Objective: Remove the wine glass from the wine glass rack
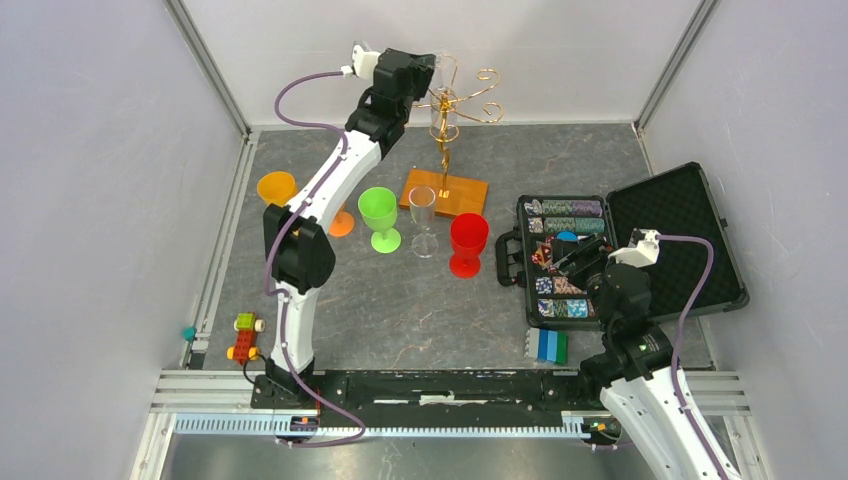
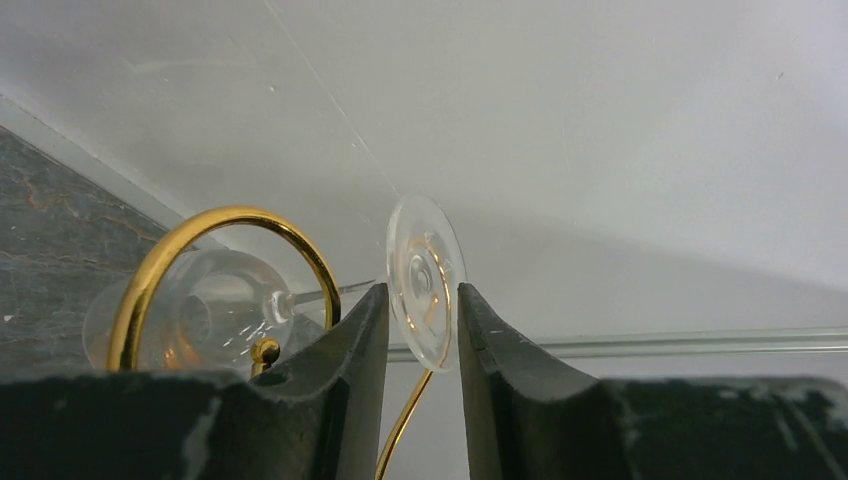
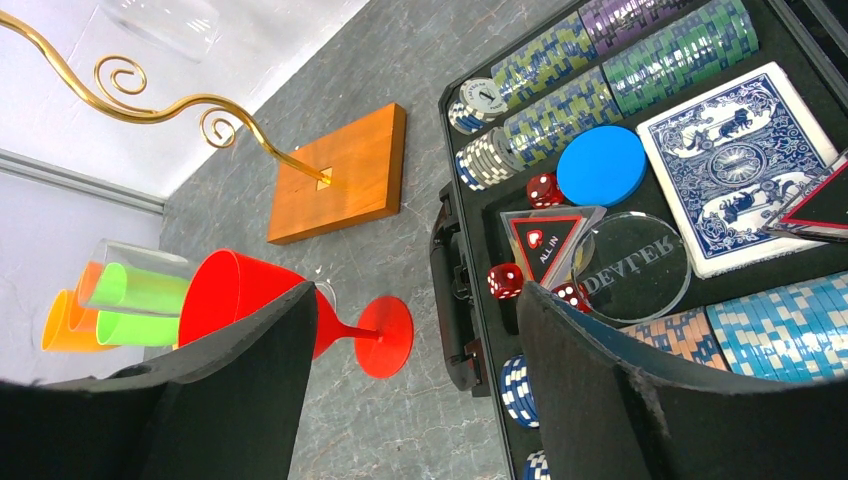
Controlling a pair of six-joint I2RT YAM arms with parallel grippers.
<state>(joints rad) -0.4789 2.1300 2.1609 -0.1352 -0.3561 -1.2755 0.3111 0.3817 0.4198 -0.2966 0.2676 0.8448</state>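
Wine glass: not yet off; hung by its foot on the rack at 12 o'clock of the table, far side.

Nearest, at 4 o'clock: right gripper poised above the open case; jaws spread wide, holding nothing; best left parked there.

Mid-table, around centre: green cup and red cup standing just short of the rack's wooden base; worth avoiding on the way down with the prize.

Farthest, up among the scroll arms: left gripper raised level with the clear foot; jaws spread partway, one on each side of the disc; no squeeze evident, though contact with the pads too close to call.

For a clean step:
- centre the disc between the pads before closing;
- close gently, given a thin, slick rim;
- reach deep enough to catch the foot near the stem, not the rim alone;
- then draw outward along the gold wire toward its open end, never straight down;
- keep the wrist steady to avoid dragging the slim rack over;
- mind the gold loop at 9 o'clock of the jaws, a likely snag.
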